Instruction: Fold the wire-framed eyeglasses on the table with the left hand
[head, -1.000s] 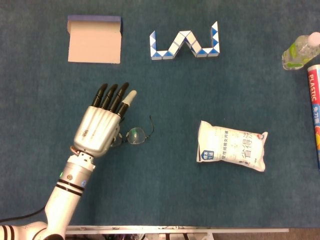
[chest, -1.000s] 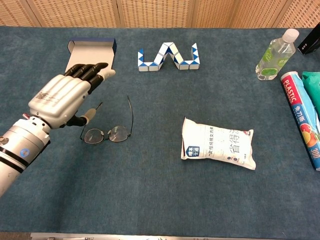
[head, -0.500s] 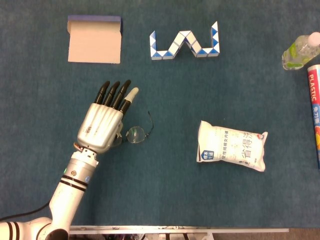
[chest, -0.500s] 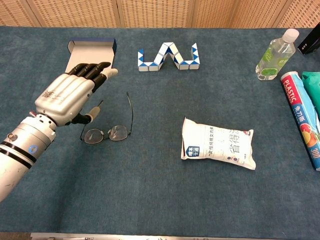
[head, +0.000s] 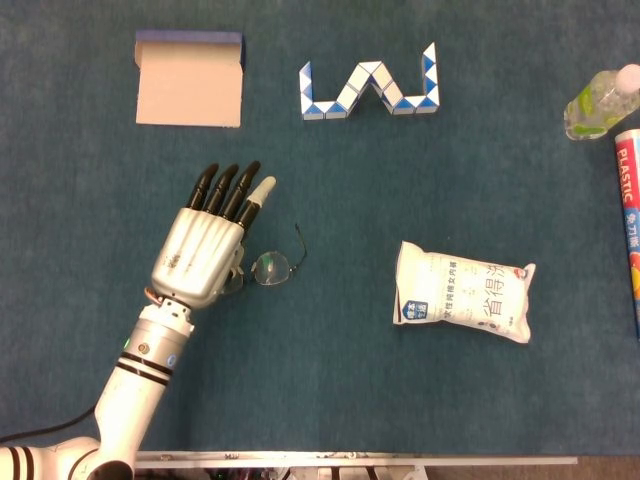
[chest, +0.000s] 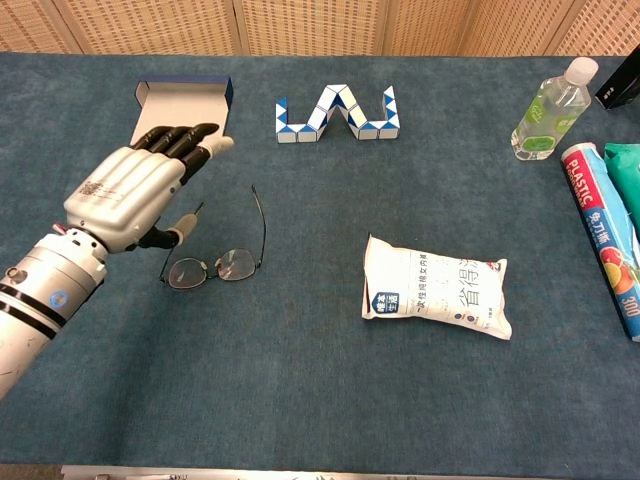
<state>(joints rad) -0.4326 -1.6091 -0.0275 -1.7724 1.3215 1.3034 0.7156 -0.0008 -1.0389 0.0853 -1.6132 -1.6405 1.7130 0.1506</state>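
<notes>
The wire-framed eyeglasses (chest: 214, 269) lie on the blue table cover with their lenses toward me and both temples standing out away from me. The temple on the right side (chest: 261, 225) is plainly visible. My left hand (chest: 131, 196) hovers over the left end of the frame, fingers stretched out together and holding nothing. Its thumb tip (chest: 188, 222) is right at the left temple; whether they touch is unclear. In the head view my left hand (head: 205, 240) covers the left lens, so only part of the eyeglasses (head: 271, 267) shows. My right hand is out of sight.
An open cardboard box (head: 189, 82) lies far left and a blue-and-white snake puzzle (head: 370, 89) at far centre. A white packet (head: 463, 303) lies right of the glasses. A water bottle (head: 600, 100) and a plastic-wrap box (head: 629, 220) sit at the right edge.
My left hand shifted slightly forward and back over the glasses' left end. The visible temple's tip has crept a little to the left. The fingers stay spread.
</notes>
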